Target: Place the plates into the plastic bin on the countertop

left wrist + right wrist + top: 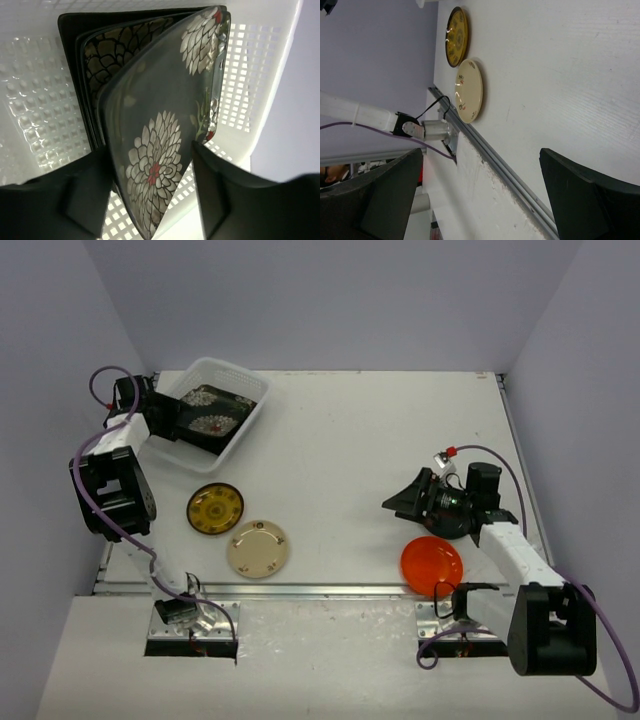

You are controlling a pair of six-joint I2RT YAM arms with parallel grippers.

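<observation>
The plastic bin (243, 425) stands at the countertop's (360, 440) far left. A square black white-flowered plate (165, 100) leans tilted inside it against a second flowered plate (112, 55). My left gripper (147, 147) is open at the bin's left wall, its fingers either side of the tilted plate's edge, with a gap on the right side. On the countertop lie a round yellow patterned plate (215, 508), a cream plate (258, 548) and an orange plate (432, 563). My right gripper (400, 495) hovers open and empty just beyond the orange plate.
The bin's perforated wall (250, 75) rises close behind the left fingers. A metal front edge (495, 160) runs along the near side of the countertop, with the left arm's base (427, 131) bolted beside it. Lilac walls (330, 300) enclose the table.
</observation>
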